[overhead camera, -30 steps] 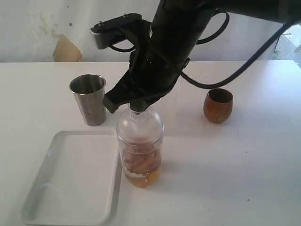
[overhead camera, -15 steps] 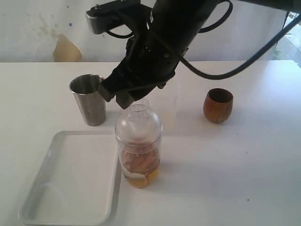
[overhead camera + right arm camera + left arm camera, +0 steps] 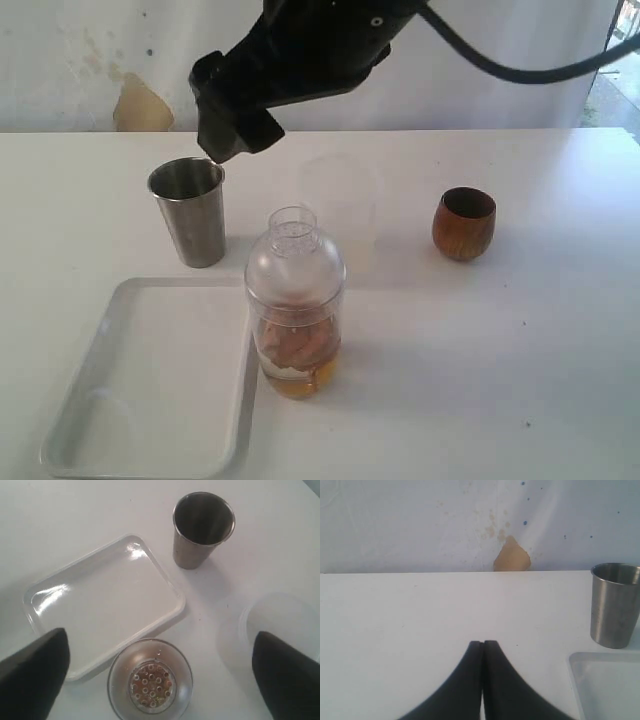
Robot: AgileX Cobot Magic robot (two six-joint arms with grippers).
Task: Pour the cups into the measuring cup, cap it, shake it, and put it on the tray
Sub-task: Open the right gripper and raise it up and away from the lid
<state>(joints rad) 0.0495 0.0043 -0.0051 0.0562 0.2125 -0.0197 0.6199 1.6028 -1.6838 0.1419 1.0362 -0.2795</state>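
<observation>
Measuring cup (image 3: 296, 320): upright on the white table (image 3: 520, 380), closed with a clear dome cap (image 3: 295, 255). Placed just beside the right-hand rim of the tray (image 3: 160, 390), outside it. Amber liquid at the bottom, brownish-pink contents above. Small holes in the top of the cap, visible from overhead in the right wrist view.

Right gripper (image 3: 235, 130): raised well above the table, up and to the left of the cap. Clear of every vessel. Fingers (image 3: 35, 665) spread wide in the right wrist view, grasping nothing, with the capped measuring cup far below and between them.

Left gripper (image 3: 483, 647): clenched, fingertips pressed together with nothing between them. Held low over bare table, facing the stained wall (image 3: 420, 525).

Steel tumbler: upright near the far right corner of the tray, near the measuring cup but apart from it. Interior dark, contents not discernible.

Wooden cup (image 3: 464, 223): upright, well apart to the right of the measuring cup.

Frosted cup (image 3: 340, 200): faint against the table, behind the measuring cup, between the steel tumbler and the wooden cup.
</observation>
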